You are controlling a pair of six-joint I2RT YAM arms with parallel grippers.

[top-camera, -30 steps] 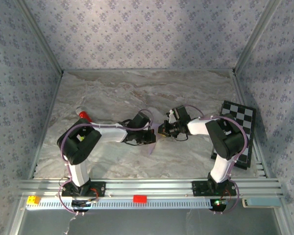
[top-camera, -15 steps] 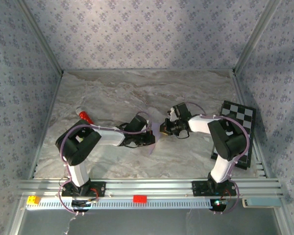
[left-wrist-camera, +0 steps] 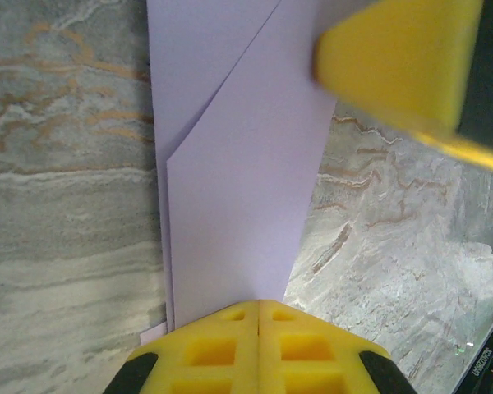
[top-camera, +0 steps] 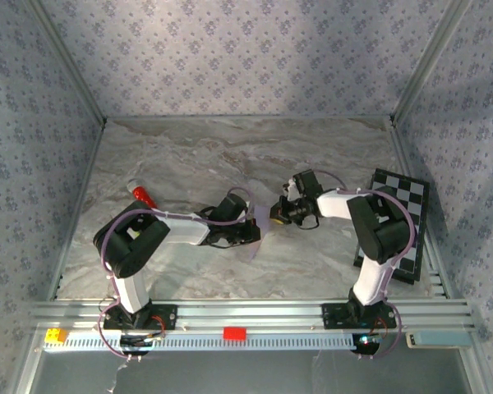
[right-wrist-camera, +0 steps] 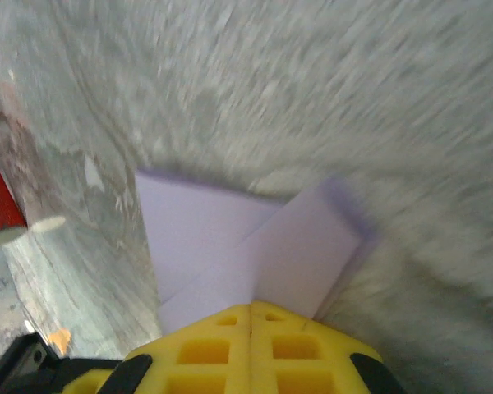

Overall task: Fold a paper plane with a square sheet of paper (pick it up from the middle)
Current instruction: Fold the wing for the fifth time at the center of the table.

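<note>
The pale lilac sheet of paper (left-wrist-camera: 238, 164) is folded into a long narrow paper plane shape with a diagonal flap and lies on the marble table. My left gripper (left-wrist-camera: 259, 304) is shut and rests on its near end. My right gripper (right-wrist-camera: 251, 306) is shut and slides over the same paper (right-wrist-camera: 230, 238), its yellow finger (left-wrist-camera: 394, 57) showing at the top right of the left wrist view. From above, the two grippers (top-camera: 253, 232) (top-camera: 275, 215) face each other at mid-table with the paper (top-camera: 260, 222) lying under their closed fingertips.
A small red cylinder (top-camera: 142, 194) lies on the table behind the left arm; it also sits at the left edge of the right wrist view (right-wrist-camera: 0, 201). The black-and-white checkered board (top-camera: 403, 193) lies at the right, partly under the right arm. Patterned walls enclose the table.
The right gripper has drawn slightly away, and the left gripper has stayed in place, both still shut. The right wrist view is blurred by motion.
</note>
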